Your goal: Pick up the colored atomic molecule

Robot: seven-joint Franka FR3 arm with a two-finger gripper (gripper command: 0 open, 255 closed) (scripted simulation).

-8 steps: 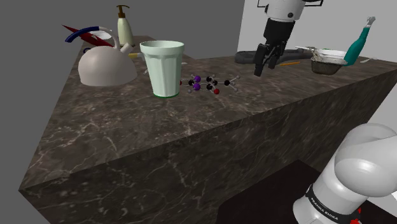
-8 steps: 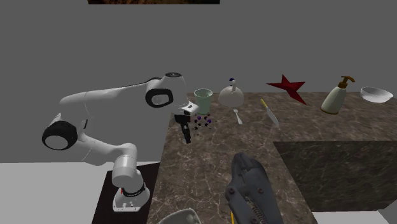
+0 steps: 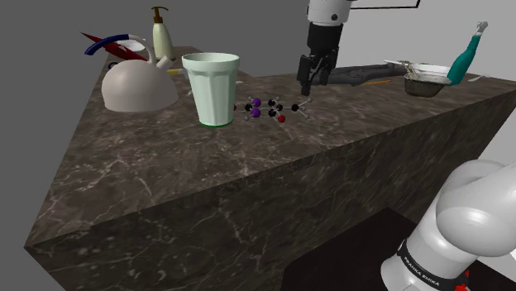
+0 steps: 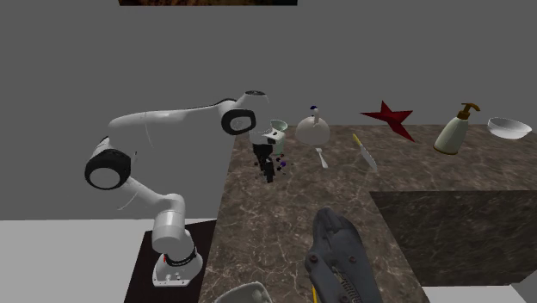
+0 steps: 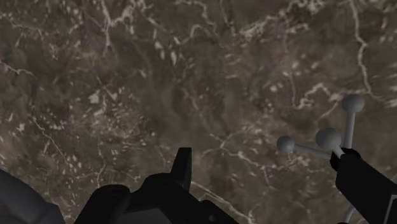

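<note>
The molecule (image 3: 273,108) lies on the dark marbled surface (image 3: 165,174) at the shoulder view's centre, just right of the pale green cup (image 3: 212,87). The jaws hang spread above its right end. They should probably centre over the cluster before descending to straddle it.

The molecule (image 3: 271,108) is a bunch of little black, purple, red and grey balls on sticks. It lies flat, just below the gripper (image 3: 310,83), off to one side.
</note>
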